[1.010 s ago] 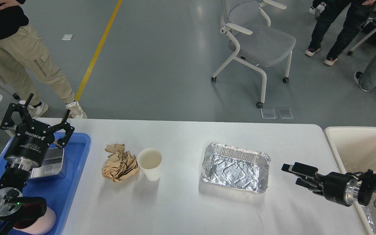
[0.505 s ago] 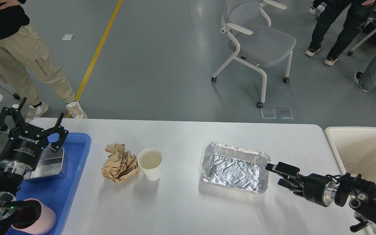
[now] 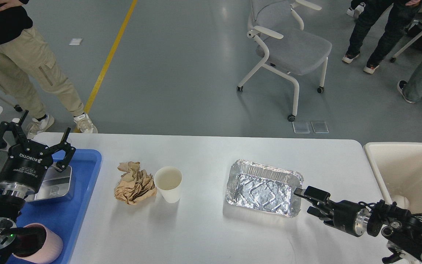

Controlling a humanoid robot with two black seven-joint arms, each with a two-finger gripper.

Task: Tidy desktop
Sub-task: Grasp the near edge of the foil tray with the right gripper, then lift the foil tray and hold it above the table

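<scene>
right gripper [image 3: 303,201]: crept left, jaws apart at the foil tray's [image 3: 264,187] right rim
left gripper [image 3: 35,132]: barely moved, jaws spread over blue tray [image 3: 81,205]

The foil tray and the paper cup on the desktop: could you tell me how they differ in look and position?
The foil tray is shiny, crinkled silver and rectangular; the paper cup is plain white and round. The tray is low and wide, the cup taller and narrow. The tray lies by the open right gripper, while the cup stands beside the crumpled brown paper. Both sit open side up on the white desktop and look empty.
</scene>
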